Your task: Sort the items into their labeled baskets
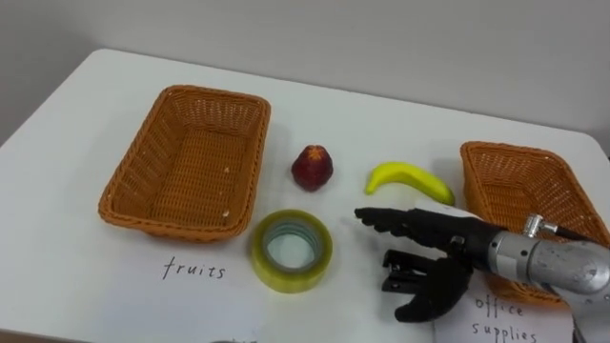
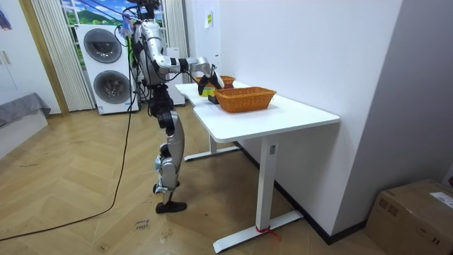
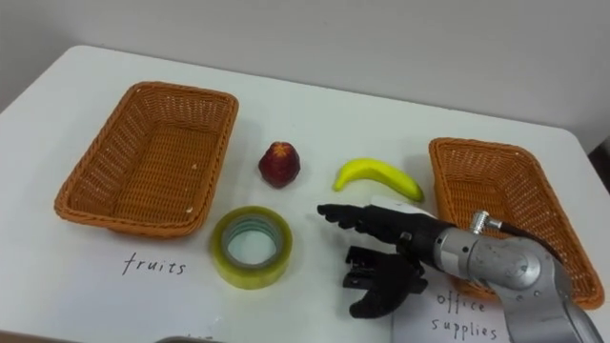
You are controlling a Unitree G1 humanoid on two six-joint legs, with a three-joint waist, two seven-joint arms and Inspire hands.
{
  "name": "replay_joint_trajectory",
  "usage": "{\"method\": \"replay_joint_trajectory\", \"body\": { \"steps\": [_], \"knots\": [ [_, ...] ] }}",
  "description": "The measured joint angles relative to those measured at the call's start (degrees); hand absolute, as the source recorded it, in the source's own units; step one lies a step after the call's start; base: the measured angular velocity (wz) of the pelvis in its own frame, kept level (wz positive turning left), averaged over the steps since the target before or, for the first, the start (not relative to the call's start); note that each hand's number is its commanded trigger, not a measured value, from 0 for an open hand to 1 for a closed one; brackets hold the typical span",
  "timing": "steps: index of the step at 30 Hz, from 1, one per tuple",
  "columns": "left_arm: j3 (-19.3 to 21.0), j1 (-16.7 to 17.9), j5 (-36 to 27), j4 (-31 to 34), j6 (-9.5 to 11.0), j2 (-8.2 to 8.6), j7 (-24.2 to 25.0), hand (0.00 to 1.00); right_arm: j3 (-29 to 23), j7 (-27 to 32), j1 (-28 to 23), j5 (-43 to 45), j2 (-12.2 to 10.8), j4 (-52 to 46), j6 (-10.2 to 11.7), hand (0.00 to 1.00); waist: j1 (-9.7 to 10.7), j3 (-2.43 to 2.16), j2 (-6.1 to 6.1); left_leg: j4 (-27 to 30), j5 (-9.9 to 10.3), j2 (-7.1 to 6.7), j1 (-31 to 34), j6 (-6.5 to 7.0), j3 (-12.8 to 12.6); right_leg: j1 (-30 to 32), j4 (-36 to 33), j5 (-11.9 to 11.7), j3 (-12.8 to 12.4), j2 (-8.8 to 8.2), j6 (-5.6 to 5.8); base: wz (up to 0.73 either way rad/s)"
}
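Note:
My right hand reaches in from the right over the white table, fingers straight and open, thumb low. Just under its fingers lies a small black office item; whether the hand touches it I cannot tell. A yellow banana lies just beyond the fingertips. A red fruit sits between the baskets. A roll of yellowish tape lies flat in front of it. The wicker basket above the "fruits" label is empty. The other wicker basket, above the "office supplies" label, stands at the right.
Paper labels lie in front of each basket. In the room view I stand at the table's long side, near a wall, with my arm stretched over the tabletop. Stacked washing machines stand behind me.

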State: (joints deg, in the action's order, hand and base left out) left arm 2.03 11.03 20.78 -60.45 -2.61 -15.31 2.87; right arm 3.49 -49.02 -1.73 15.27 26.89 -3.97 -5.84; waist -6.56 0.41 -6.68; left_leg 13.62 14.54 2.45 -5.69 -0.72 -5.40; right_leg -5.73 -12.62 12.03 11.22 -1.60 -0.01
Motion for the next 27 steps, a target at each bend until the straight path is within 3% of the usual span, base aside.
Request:
{"method": "replay_joint_trajectory", "body": {
  "steps": [6, 13, 27],
  "knots": [
    [0.01, -0.49, 0.08, 0.16, 0.01, -0.41, -0.13, 0.00, 0.04, 2.09, 0.00, 8.07, 0.00, 0.38, -0.02, 0.00, 0.04, 0.27, -0.52, -0.22, 0.00, -0.02, 0.11, 0.00, -0.02, 0.29, -0.04, 0.00, -0.19, 0.10, 0.00, 0.00],
    [0.05, -0.88, 0.07, 0.20, -0.01, -0.79, -0.05, 0.00, 0.03, 3.89, 0.01, 15.12, -0.01, -0.85, -0.12, 0.00, 0.03, 0.24, -0.84, -0.17, -0.01, -0.03, 0.56, 0.00, -0.49, 0.69, -0.05, -0.02, -0.39, 0.08, 0.01, -0.02],
    [-0.03, -0.98, -0.01, -0.21, -1.29, -0.73, -0.24, 0.00, 0.03, 5.35, -0.01, 19.06, -0.01, -3.77, -1.80, 0.00, 0.26, 0.28, -0.54, -0.16, -0.01, -0.03, 0.14, 0.01, -0.49, -0.02, -0.07, -0.02, -0.32, 0.01, 0.01, 0.00]
  ]
}}
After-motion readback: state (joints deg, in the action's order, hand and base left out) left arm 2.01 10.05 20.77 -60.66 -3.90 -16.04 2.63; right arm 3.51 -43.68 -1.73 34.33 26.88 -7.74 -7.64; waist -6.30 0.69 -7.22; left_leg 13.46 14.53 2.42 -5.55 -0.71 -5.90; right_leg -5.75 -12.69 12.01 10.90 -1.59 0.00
